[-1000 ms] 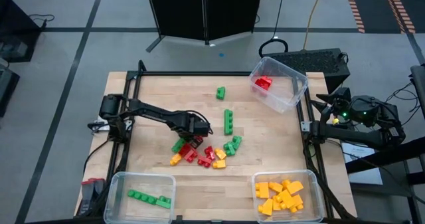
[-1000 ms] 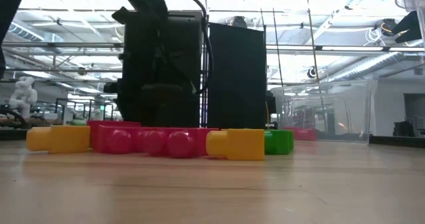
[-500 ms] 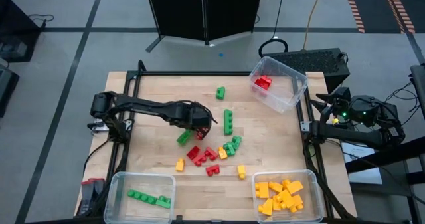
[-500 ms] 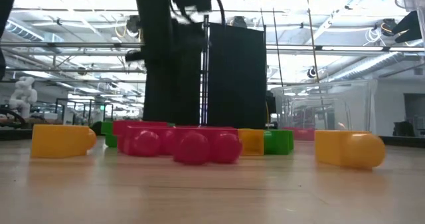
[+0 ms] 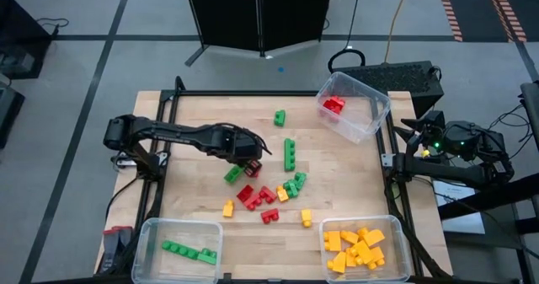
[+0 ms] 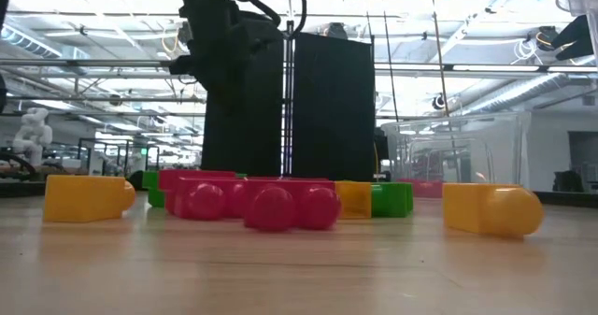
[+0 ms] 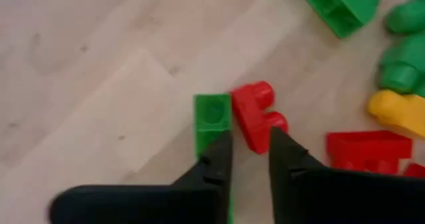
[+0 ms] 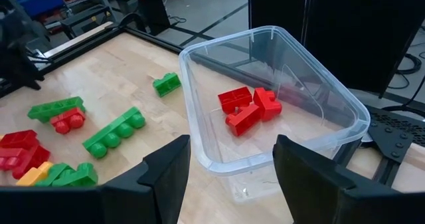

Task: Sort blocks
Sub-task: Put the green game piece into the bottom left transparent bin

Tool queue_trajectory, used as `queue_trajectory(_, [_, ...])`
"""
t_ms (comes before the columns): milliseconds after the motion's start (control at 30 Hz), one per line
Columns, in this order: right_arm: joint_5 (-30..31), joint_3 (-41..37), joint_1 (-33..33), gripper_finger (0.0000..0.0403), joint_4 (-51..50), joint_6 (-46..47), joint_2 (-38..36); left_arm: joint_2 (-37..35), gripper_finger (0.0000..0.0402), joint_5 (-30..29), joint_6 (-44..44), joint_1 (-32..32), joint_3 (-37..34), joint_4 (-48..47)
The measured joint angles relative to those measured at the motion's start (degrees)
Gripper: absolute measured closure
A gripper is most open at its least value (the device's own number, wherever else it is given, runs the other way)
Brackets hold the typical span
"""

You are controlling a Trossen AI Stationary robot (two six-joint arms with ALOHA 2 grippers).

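Right now my left pincer (image 5: 255,159) sits over the middle of the tabletop (image 5: 202,115), at the far-left edge of the loose blocks. Through the left wrist view the fingers (image 7: 216,161) stand only a narrow slot apart, with nothing between them; a small red block (image 7: 257,115) lies on the wood just past the tips, touching a green block (image 7: 212,112) beside it. Nothing is held. The right pincer (image 8: 229,167) waits off the right edge of the tabletop, fingers wide apart, facing the tilted clear bin (image 5: 372,124) at the far right that already holds two or three red blocks (image 5: 334,104).

The scatter of red, green and yellow blocks (image 5: 269,195) lies mid-table; the near-left bin (image 5: 147,233) holds greens and the near-right bin (image 5: 400,233) holds yellows.

My judgement is that the step in hand is lifting the empty left pincer away from the blocks. To pick the red piece well I would spread the fingers wider first, centre them on the red block alone so the green neighbour is not caught, come straight down, then squeeze across its short sides. Pushing in sideways would likely shove both pieces along the wood.
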Motion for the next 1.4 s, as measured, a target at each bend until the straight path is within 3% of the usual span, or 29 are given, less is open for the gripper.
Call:
queue_trajectory(200, [0.0,0.0,0.0,0.0195,0.0,0.07,0.0,-0.02,0.0255,-0.7,-3.01,-0.02,-0.5,1.07])
queue_trajectory(333, [-0.24,0.0,0.01,0.0195,-0.02,-0.33,0.0,-0.02,0.0215,-0.75,-1.26,-0.32,0.14,5.06])
queue_trajectory(600, [-0.57,0.0,0.0,0.0195,-0.04,-0.55,0.0,-0.73,0.0208,-2.72,1.29,-0.42,6.52,10.61])
queue_trajectory(767, [-0.85,0.0,0.0,0.0195,-0.04,-0.63,0.0,-2.25,0.0208,-3.28,9.03,0.13,14.89,9.06])
queue_trajectory(933, [-0.2,0.0,0.0,0.0195,-0.06,-0.75,0.0,-3.99,0.0208,-7.61,15.25,0.97,21.19,5.66])
queue_trajectory(1267, [-0.37,0.02,-0.02,0.0195,3.36,2.53,0.0,-10.54,0.0207,-11.79,15.19,3.35,22.45,5.42])
queue_trajectory(1400, [-5.7,0.02,-0.01,0.0195,7.87,0.98,0.0,-15.67,0.0207,-12.22,15.26,5.33,22.45,5.48])
